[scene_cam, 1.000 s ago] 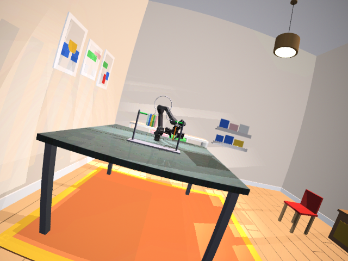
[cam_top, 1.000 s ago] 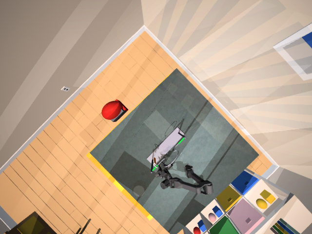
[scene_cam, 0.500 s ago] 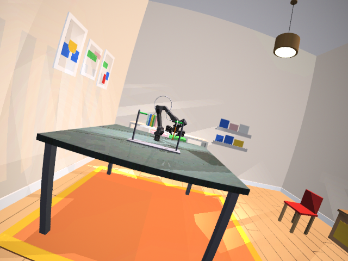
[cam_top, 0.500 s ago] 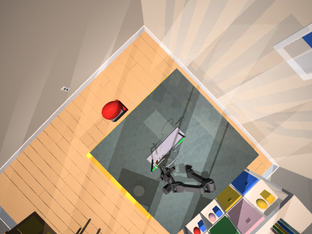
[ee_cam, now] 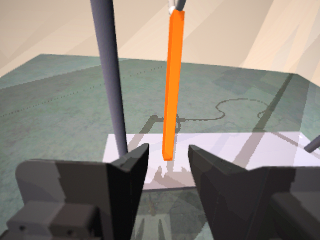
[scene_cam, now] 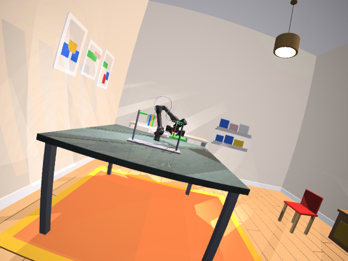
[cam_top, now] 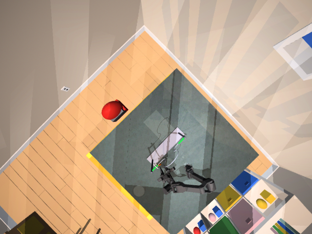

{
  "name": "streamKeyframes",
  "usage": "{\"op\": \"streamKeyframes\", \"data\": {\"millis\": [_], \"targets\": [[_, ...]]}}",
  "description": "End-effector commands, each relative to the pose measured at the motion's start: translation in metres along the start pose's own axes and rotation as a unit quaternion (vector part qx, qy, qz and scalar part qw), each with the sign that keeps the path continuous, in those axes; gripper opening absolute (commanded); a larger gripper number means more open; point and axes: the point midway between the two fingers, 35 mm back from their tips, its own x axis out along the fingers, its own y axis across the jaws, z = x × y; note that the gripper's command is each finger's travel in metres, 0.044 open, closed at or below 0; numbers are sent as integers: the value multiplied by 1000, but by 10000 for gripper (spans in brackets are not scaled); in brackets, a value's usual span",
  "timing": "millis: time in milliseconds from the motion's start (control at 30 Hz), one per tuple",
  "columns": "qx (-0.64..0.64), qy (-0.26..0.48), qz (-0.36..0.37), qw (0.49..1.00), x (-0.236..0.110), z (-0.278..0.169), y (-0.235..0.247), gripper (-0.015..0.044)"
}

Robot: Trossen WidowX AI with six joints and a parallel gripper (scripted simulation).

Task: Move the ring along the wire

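Note:
The orange handle hangs straight down from the ring, whose top is cut off in the wrist view. In the overhead view it hangs at the green wire part beside one dark post. My gripper is open. Its fingers stand on either side of the handle's lower end with gaps on both sides. The thin grey wire loops up toward the other green part.
The posts stand on a pale base plate on the dark green table. The arm's base stands on the table beside the plate. The second post is at the plate's far end.

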Motion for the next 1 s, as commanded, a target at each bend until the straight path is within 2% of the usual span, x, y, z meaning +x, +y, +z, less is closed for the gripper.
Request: {"op": "streamKeyframes", "data": {"millis": [0, 633, 700, 833, 967], "targets": [[5, -3, 0, 1000, -1, 3, 0, 160], [5, -3, 0, 1000, -1, 3, 0, 160], [1, 1, 0, 1000, -8, 0, 1, 212], [0, -3, 1, 1000, -45, 1, -1, 317], [-1, -4, 1, 1000, -47, 2, -2, 422]]}}
